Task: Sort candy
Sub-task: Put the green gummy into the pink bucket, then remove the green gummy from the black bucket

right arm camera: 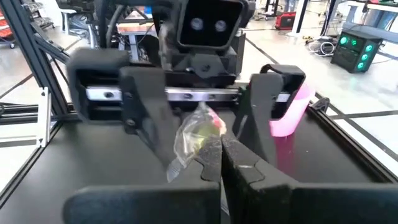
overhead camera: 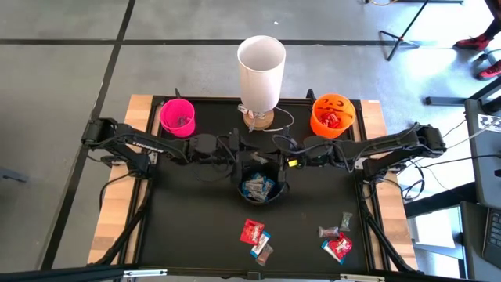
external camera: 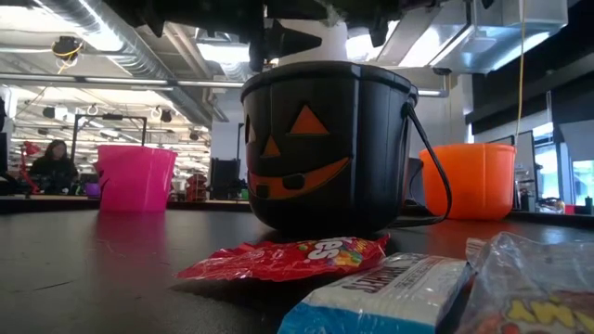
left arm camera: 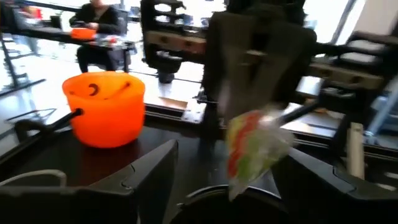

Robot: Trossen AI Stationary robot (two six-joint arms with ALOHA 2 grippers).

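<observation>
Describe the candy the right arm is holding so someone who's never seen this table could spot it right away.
Find the black pumpkin bucket at the middle of the table. Just above it, the right pincer is shut on a small clear-wrapped candy, with the open left pincer facing it. Unlike the red and blue packets lying flat on the table, this one hangs in the air.

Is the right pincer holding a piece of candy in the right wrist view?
Yes, the right pincer is shut on the corner of a clear-wrapped candy, held up between the two arms in front of the left pincer's open fingers.

Bright daylight overall; low view foreground candy [external camera: 390, 292] blurred; left wrist view motion-smeared; windows glare behind.
</observation>
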